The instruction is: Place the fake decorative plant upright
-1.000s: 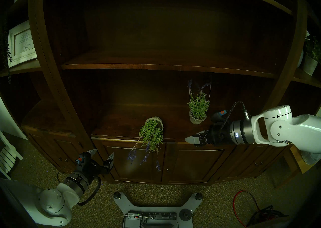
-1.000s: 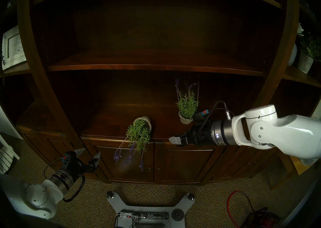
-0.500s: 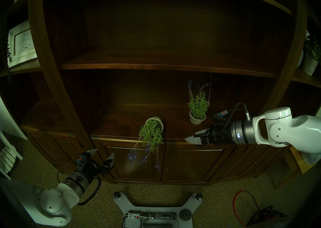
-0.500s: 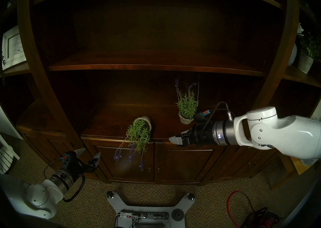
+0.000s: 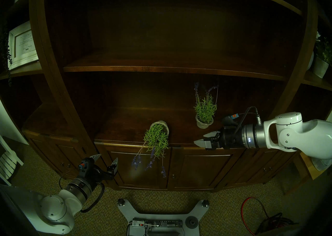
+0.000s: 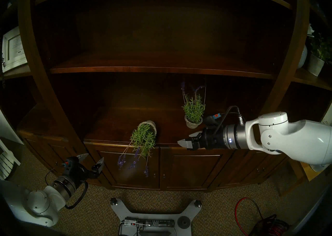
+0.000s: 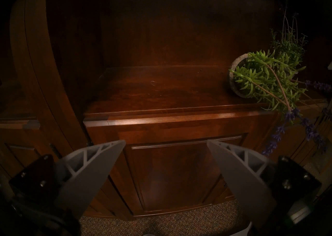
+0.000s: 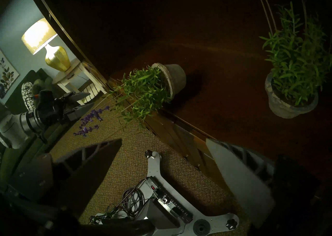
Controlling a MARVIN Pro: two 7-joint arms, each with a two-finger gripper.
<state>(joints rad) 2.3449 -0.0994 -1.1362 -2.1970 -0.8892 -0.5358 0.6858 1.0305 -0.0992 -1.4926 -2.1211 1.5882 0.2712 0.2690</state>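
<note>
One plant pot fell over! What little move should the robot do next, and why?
Probably slide the right end effector leftward toward the tipped pot. The pot lies on its side on the shelf, its flowers hanging over the edge, and this open, empty end effector is level with it. The other plant already stands upright.

Two potted lavender plants sit on the lower shelf: one tipped plant lying on its side, one upright plant. Two grippers are in view, the left gripper and the right gripper, each with two fingers. One framed picture stands at far left, and one lamp shows in the right wrist view.
</note>
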